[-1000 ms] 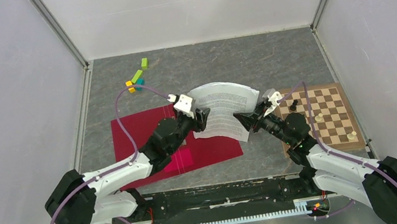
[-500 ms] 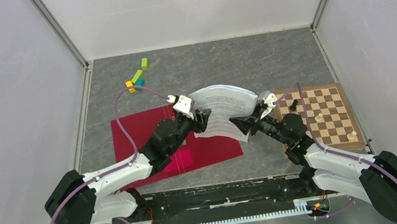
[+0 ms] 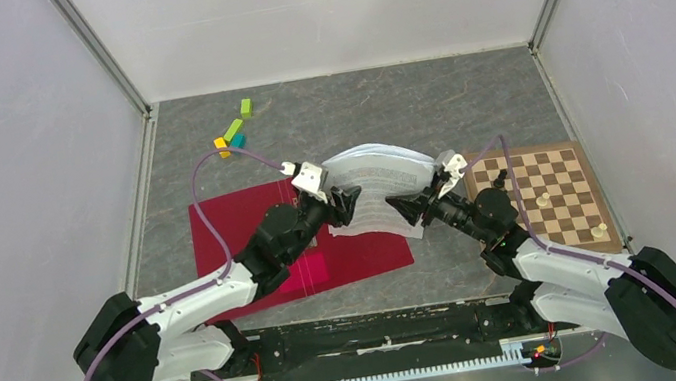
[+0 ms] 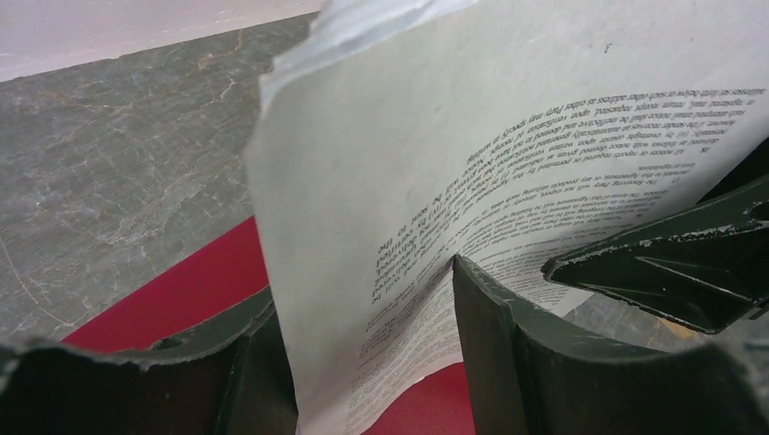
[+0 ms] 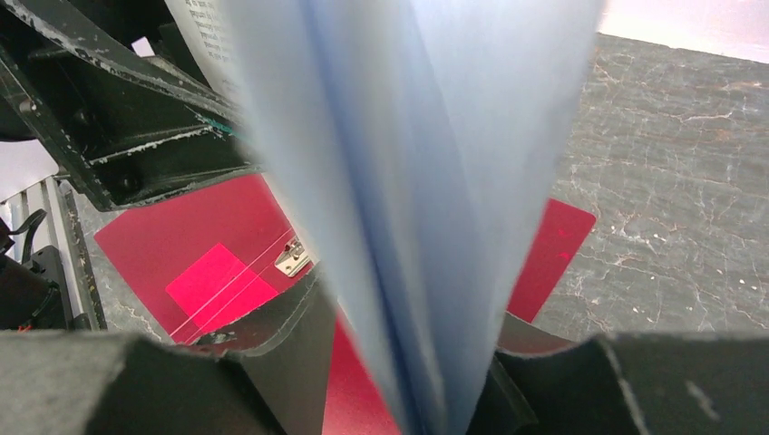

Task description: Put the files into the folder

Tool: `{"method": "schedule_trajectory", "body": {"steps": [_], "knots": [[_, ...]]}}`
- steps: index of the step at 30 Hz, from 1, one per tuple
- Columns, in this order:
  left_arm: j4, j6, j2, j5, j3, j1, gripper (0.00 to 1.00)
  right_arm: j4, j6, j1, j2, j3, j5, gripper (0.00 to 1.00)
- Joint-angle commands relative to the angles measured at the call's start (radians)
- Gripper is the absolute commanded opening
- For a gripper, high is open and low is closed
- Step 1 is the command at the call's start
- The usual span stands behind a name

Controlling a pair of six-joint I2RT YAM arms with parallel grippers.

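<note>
From above, the files (image 3: pixel 379 177) hang in an arch between both arms, over the right edge of the folder (image 3: pixel 238 228), which lies open and flat on the table (image 3: pixel 401 100). The left gripper (image 3: pixel 352 204) has the sheets' left side between its parted fingers and the right gripper (image 3: pixel 397 210) their right side. A chessboard (image 3: pixel 558 203) with a few pieces lies to the right, and coloured blocks (image 3: pixel 232 133) sit at the far left.

On the left wrist, printed text shows on the sheets, between the parted dark fingers (image 4: pixel 494 335), with red cover beneath.

On the right wrist, the blurred sheets run down between part-open jaws. Only here do the folder's metal clip (image 5: pixel 292 258) and pink patch (image 5: pixel 218 283) show clearly.
</note>
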Motion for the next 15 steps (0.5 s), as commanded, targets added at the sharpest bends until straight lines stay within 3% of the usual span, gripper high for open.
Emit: {"method": "schedule_trajectory", "body": {"steps": [1,9,15], "knots": [[0.005,-0.047,-0.013,0.027,0.014,-0.002,0.63,0.064,-0.008,0.006,0.006,0.038,0.004,0.42],[-0.004,-0.062,0.011,0.056,0.014,-0.002,0.57,0.066,-0.012,0.006,-0.027,-0.009,0.019,0.42],[-0.020,-0.058,0.020,0.048,0.032,-0.002,0.39,0.088,-0.002,0.006,-0.028,-0.026,0.014,0.41]]}}
